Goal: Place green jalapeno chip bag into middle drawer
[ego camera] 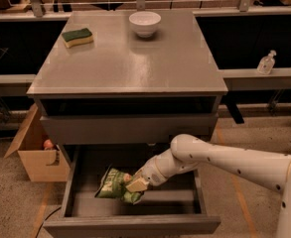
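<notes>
The green jalapeno chip bag (114, 184) is a crinkly light-green foil bag inside the pulled-out middle drawer (135, 226), left of its middle, low over the grey floor. My gripper (135, 186) reaches into the drawer from the right on a white arm and is shut on the bag's right end. The bag's right part is hidden behind the fingers. I cannot tell whether the bag rests on the drawer floor.
On the grey cabinet top (130, 63) lie a green-and-yellow sponge (77, 36) at the back left and a white bowl (144, 23) at the back. A cardboard box (33, 150) stands left of the cabinet. A clear bottle (266, 63) stands on a ledge at right.
</notes>
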`<state>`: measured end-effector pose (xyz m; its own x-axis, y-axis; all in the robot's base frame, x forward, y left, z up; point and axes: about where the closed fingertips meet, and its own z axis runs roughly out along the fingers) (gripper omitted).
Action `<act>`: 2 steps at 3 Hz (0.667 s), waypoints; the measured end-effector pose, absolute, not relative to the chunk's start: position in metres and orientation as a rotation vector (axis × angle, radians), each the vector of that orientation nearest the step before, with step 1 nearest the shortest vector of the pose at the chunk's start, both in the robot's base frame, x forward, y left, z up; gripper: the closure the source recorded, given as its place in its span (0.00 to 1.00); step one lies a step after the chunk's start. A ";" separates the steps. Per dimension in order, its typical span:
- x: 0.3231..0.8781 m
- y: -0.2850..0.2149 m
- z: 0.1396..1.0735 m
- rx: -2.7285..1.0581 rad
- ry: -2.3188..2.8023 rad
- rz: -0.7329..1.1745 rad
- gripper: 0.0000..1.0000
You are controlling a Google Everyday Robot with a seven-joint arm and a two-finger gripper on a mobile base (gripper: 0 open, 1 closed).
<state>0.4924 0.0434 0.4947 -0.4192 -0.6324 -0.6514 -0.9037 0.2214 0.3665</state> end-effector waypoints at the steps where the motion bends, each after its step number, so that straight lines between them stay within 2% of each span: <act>1: 0.503 0.057 0.487 -1.438 2.118 1.057 1.00; 2: 0.501 0.058 0.486 -1.441 2.118 1.060 0.74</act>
